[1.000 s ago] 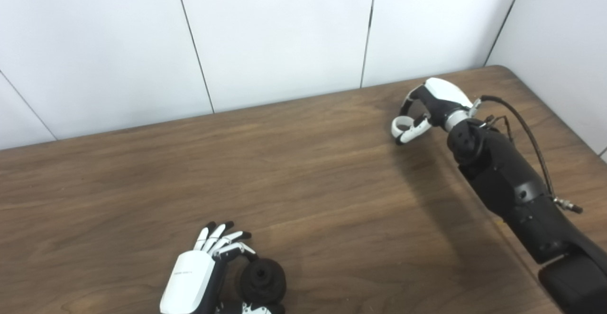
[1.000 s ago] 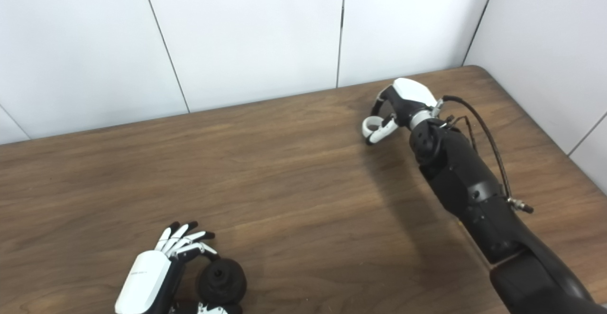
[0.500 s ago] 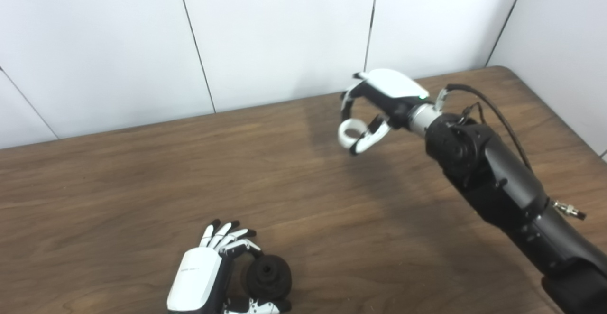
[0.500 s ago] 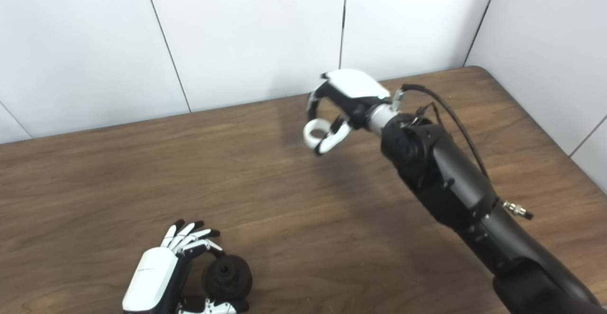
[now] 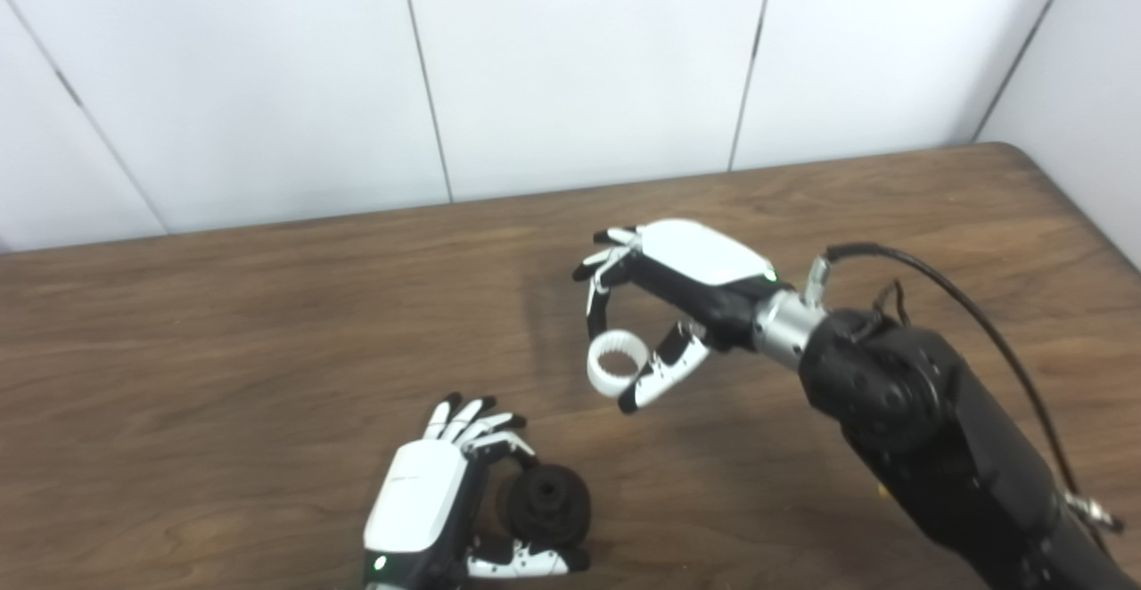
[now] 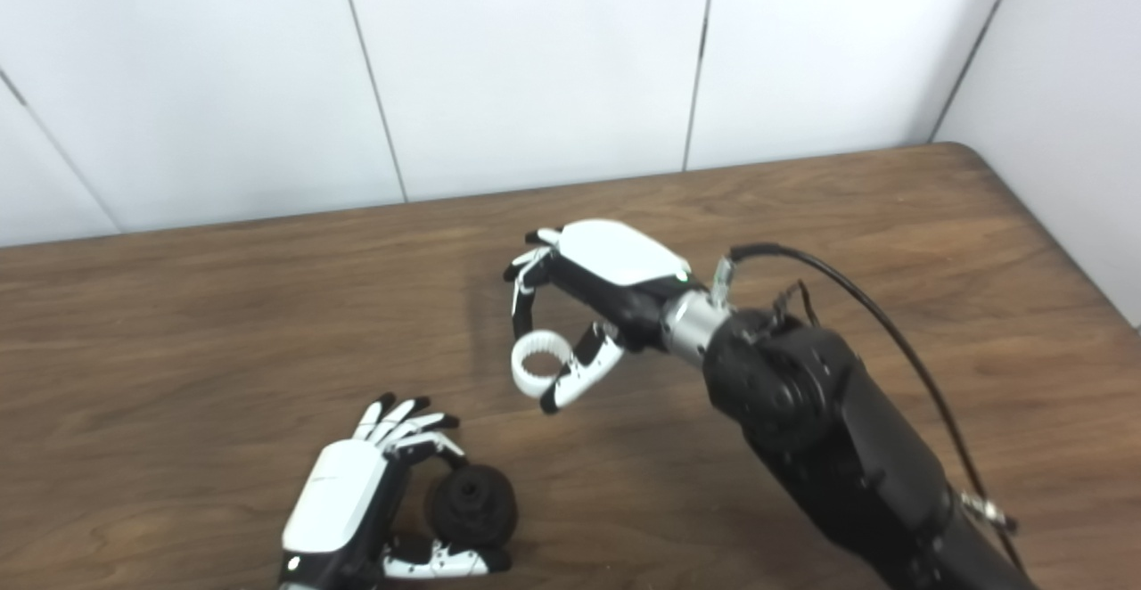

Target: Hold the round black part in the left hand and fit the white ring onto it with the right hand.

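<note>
The small white plastic ring with a ribbed inner face (image 5: pixel 616 367) hangs in the air above the brown wood-grain surface (image 5: pixel 223 323), pinched between a fingertip and the thumb of the right hand (image 5: pixel 664 305); the other fingers of that hand curl loosely above it. Its opening faces roughly up and toward the cameras. Below it and nearer the robot, the round black part with a raised hub in its middle (image 5: pixel 545 504) sits low by the surface in the left hand (image 5: pixel 437 501), whose fingers and thumb wrap around its rim from the side. Whether the part rests on the wood or is lifted just clear cannot be told. The ring is apart from the part, above it and a little to the right, with open wood between them.

The main risk seems to lie in the thin pinch. The ring is held only at two spots on its rim, so it could swivel or slip out as it meets the hub, and then drop and roll across the wood. A tilted approach could also make it catch on the hub's edge rather than seat. The left thumb (image 5: pixel 526 561) and fingers crowd the part's rim, so the right hand's thumb may bump them on the way down. Any nudge there might shift the part in its hold and spoil the alignment.
</note>
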Controlling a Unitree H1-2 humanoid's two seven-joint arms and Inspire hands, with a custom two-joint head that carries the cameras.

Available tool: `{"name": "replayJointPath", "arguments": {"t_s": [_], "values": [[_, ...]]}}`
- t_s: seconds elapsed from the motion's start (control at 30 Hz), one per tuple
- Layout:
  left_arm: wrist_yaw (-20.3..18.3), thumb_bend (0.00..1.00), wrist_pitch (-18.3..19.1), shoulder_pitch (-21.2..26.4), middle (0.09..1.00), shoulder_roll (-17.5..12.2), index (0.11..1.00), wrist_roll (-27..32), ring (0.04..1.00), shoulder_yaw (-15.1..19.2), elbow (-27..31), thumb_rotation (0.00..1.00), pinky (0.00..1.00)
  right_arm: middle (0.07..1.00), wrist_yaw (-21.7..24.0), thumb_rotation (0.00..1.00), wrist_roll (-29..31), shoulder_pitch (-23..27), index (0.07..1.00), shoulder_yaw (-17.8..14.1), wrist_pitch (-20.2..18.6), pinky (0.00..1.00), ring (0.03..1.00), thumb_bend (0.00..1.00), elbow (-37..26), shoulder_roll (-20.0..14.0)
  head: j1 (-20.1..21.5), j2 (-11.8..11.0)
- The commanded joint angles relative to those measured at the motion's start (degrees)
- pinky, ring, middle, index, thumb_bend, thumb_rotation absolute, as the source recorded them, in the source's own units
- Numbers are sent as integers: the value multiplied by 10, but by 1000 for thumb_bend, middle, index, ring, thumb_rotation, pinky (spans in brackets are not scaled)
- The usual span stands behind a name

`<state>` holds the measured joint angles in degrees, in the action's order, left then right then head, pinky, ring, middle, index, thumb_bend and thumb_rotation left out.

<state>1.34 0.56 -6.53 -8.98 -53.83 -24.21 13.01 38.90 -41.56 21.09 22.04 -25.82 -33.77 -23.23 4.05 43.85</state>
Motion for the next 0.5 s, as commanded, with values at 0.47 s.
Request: {"name": "replayJointPath", "arguments": {"t_s": [0.47], "values": [[-14, 525, 18, 10, 796, 8, 483, -20, 910, -16, -7, 56, 1000, 855, 31, 136, -9, -31, 481, 25, 37, 1000, 991, 525, -60, 41, -23, 19]]}}
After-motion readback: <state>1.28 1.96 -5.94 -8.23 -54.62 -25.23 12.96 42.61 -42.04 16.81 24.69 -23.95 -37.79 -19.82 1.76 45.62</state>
